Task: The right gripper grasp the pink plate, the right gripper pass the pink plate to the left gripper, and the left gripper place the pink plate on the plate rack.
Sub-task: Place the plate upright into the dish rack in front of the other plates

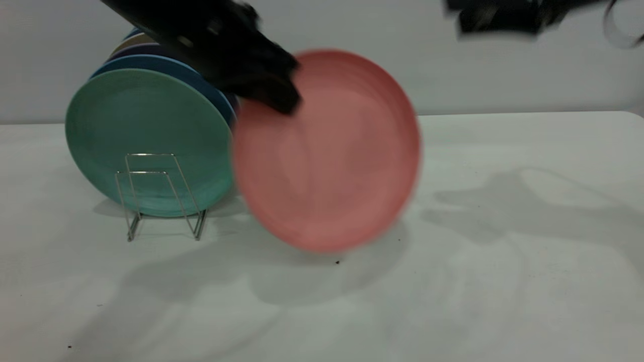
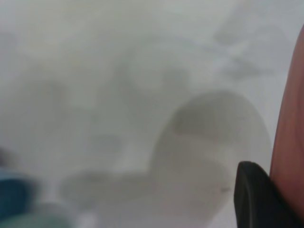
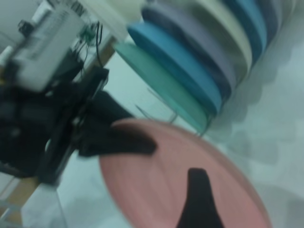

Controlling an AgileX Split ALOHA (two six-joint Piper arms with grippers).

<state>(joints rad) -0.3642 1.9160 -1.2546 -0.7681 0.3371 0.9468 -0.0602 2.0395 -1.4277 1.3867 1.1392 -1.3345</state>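
The pink plate (image 1: pixel 332 156) hangs upright just above the table, right of the plate rack (image 1: pixel 161 196). My left gripper (image 1: pixel 282 98) is shut on its upper left rim. In the left wrist view one black finger (image 2: pixel 256 199) lies against the plate's edge (image 2: pixel 289 142). My right gripper (image 1: pixel 498 17) is high at the top right, apart from the plate. In the right wrist view one of its fingers (image 3: pixel 197 199) shows in front of the pink plate (image 3: pixel 152 190), and the left gripper (image 3: pixel 118 140) clamps the rim.
A teal-green plate (image 1: pixel 146 141) stands in the rack with blue and other plates (image 1: pixel 166 65) behind it; two front wire loops are free. In the right wrist view the row of plates (image 3: pixel 190 61) runs behind the pink plate. White table (image 1: pixel 503 276) spreads right.
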